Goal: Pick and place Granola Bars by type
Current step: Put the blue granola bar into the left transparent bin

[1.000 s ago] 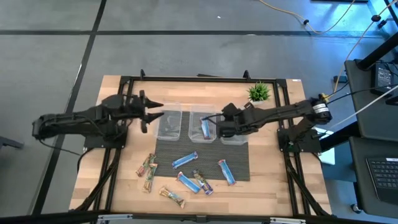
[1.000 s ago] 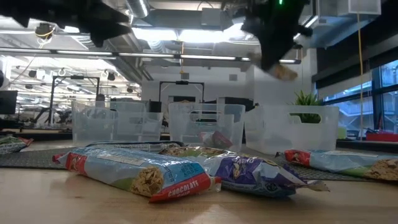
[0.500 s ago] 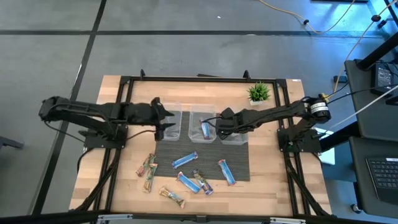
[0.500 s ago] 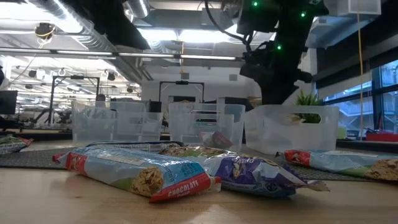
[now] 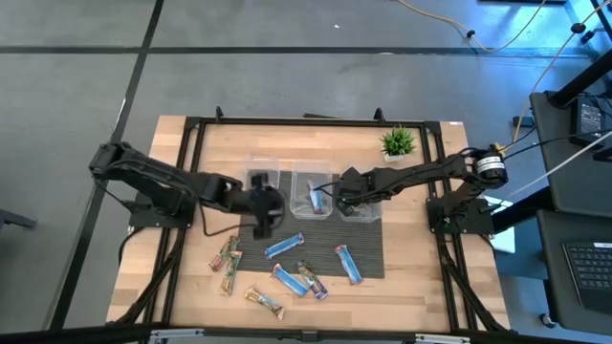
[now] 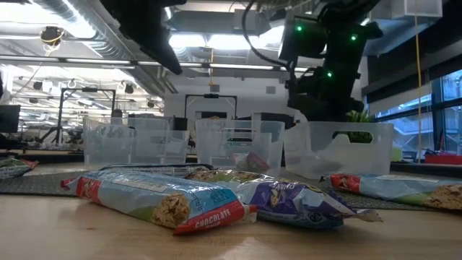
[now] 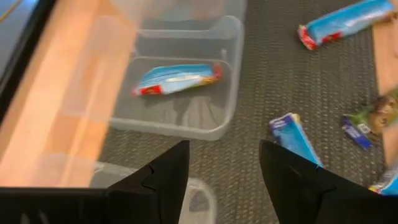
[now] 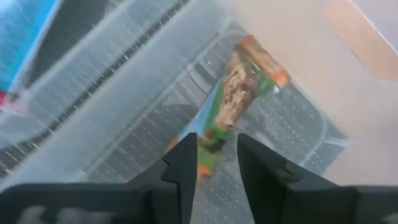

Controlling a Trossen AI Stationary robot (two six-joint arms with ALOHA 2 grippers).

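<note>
My right gripper reaches down into the right clear bin, part open, having let go of a tan-and-green granola bar. My left gripper is open and touches nothing. It hovers over the near rim of the left clear bin, at the edge of the dark mat. The middle bin holds one blue bar lying flat. Blue bars, a multicoloured bar and tan-green bars lie flat on the mat and the wood. My right gripper has opened its two fingers around the near end of the tan-and-green bar, coming from above and slanting down into the right bin. The bar runs on away from the fingers, along them, inside the bin. I cannot tell whether its far end touches the floor.
A small green plant stands at the far right of the table. Black frame rails run along the table's edges. In the low view, a blue bar and a multicoloured bar lie closest to the near edge.
My left arm has swung from the table's left side toward its middle, crossing the left bin to its near rim at the mat. My right gripper has gone down with the tan bar from above the right bin into it.
</note>
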